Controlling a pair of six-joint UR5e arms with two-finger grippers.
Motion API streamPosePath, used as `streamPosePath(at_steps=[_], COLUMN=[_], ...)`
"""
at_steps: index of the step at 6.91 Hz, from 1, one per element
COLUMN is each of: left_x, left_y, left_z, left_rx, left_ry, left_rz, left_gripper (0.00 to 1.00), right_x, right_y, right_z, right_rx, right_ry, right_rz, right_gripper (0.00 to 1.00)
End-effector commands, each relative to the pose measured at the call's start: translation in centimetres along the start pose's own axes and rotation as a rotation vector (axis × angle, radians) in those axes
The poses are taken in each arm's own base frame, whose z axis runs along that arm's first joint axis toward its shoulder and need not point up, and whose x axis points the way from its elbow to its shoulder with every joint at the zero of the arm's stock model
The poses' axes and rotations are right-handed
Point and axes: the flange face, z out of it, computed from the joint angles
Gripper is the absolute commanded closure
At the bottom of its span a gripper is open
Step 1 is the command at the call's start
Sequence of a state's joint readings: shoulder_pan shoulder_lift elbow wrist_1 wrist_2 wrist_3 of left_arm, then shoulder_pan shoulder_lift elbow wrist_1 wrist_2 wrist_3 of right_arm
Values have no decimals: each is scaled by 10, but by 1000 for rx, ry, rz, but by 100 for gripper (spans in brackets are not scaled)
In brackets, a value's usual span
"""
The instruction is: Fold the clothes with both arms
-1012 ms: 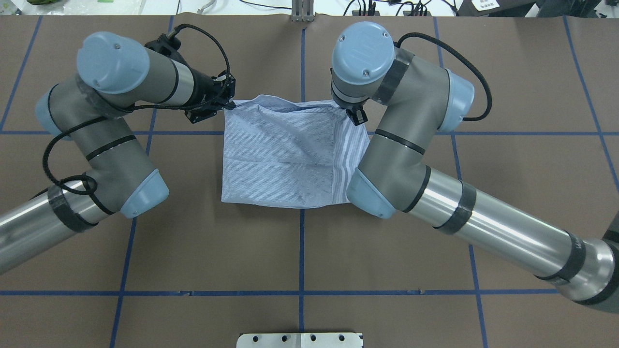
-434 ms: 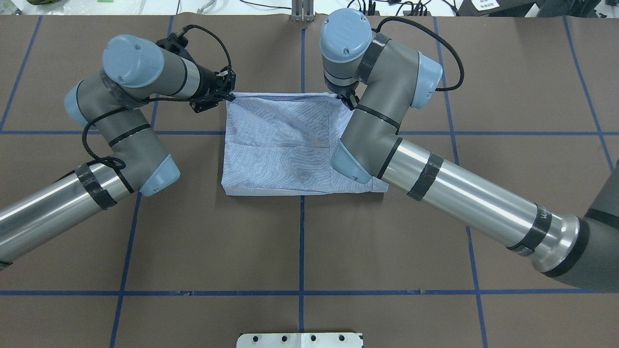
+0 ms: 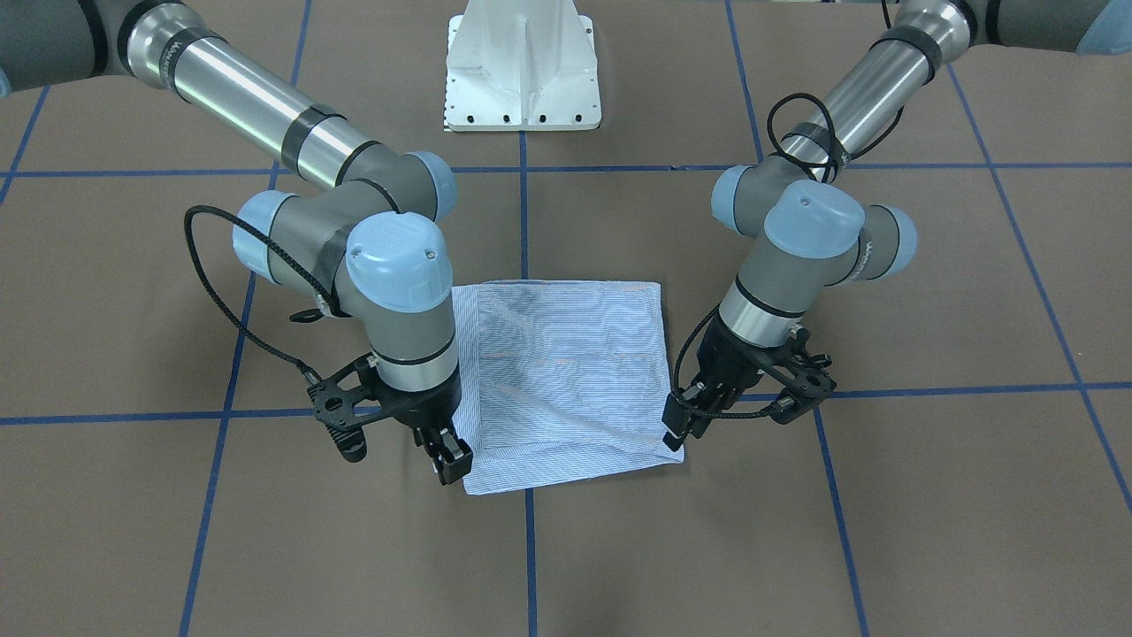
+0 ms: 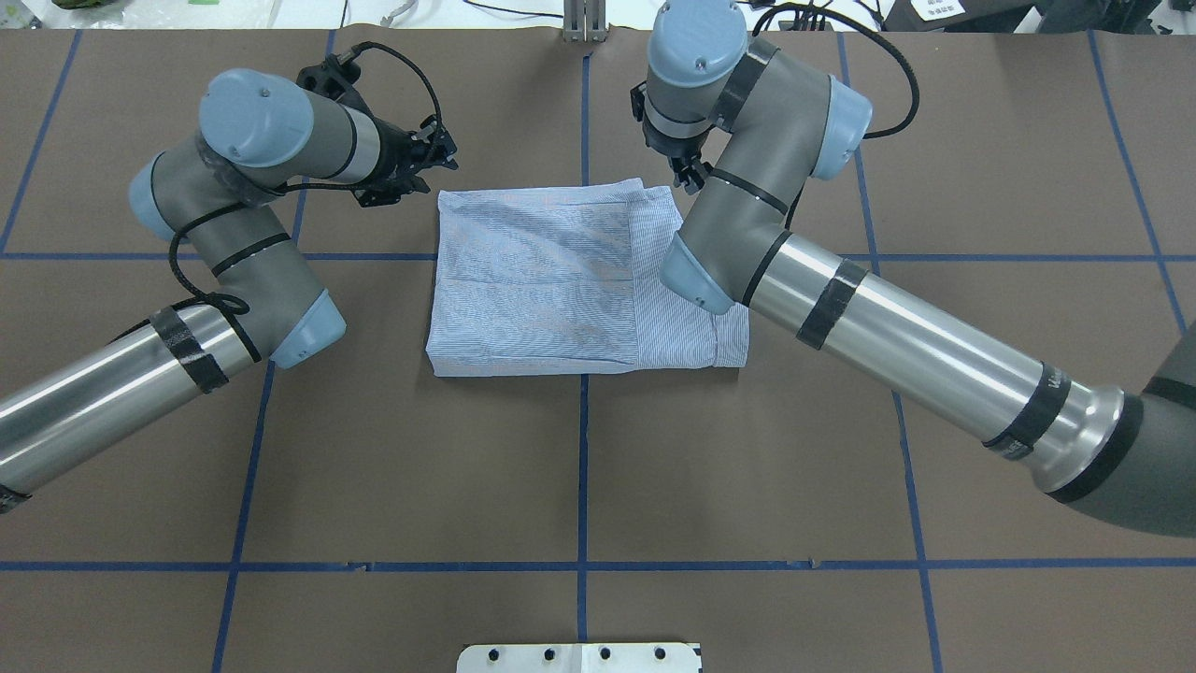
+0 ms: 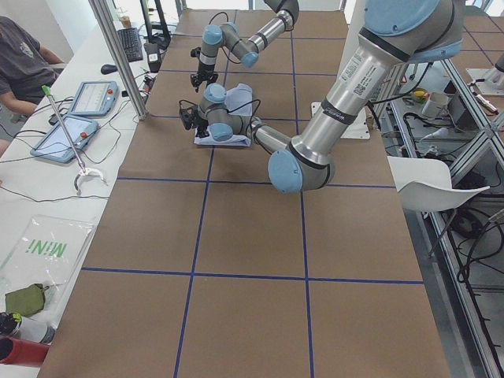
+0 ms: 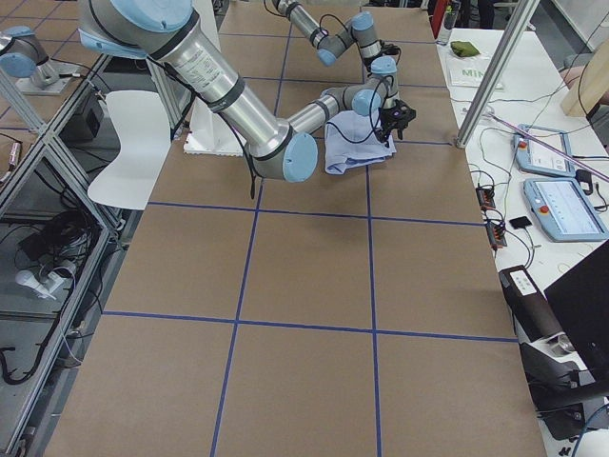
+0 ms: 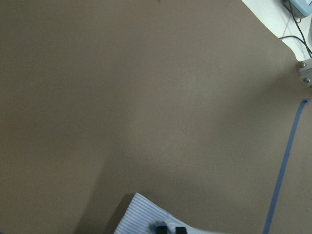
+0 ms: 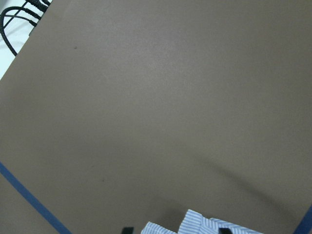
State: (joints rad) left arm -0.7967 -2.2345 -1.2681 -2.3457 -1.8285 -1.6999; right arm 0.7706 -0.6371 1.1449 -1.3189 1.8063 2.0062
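hands l (image 4: 448, 159), r (image 4: 690, 178) by shirt (image 4: 542, 280) corners

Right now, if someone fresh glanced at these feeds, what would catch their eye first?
The striped shirt lies folded into a neat rectangle at the middle of the brown, blue-taped table. The left gripper and right gripper hover just above its two corners farthest from the robot's base, one each, neither holding the cloth. The two big grey arms angle in from either side.
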Motion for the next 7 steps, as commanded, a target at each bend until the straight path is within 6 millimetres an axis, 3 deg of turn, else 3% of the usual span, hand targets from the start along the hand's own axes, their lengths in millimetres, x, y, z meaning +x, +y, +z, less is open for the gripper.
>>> streamPosePath(at_steps=[1, 2, 4, 5, 6, 7], left_x=[3, -1, -67, -100, -146, -179], left_y=[-30, -44, -77, -95, -111, -140], left_z=[-17, -29, -94, -126, -164, -214], left_rx=[36, 12, -44, -46, -48, -61], left_ry=[13, 14, 25, 8, -30, -79], left_rz=[76, 157, 423, 558, 717, 811], left_gripper=[2, 2, 2, 2, 1, 1], right_x=[-8, 9, 70, 95, 135, 165], right_y=[-49, -92, -198, -255, -288, -310], right_z=[-15, -23, -44, -64, -84, -113], right_rx=[-29, -74, -138, -154, -163, -169], right_ry=[5, 19, 23, 49, 63, 80], right_rz=[-43, -89, -252, -354, -510, -626], right_gripper=[0, 0, 0, 0, 0, 0])
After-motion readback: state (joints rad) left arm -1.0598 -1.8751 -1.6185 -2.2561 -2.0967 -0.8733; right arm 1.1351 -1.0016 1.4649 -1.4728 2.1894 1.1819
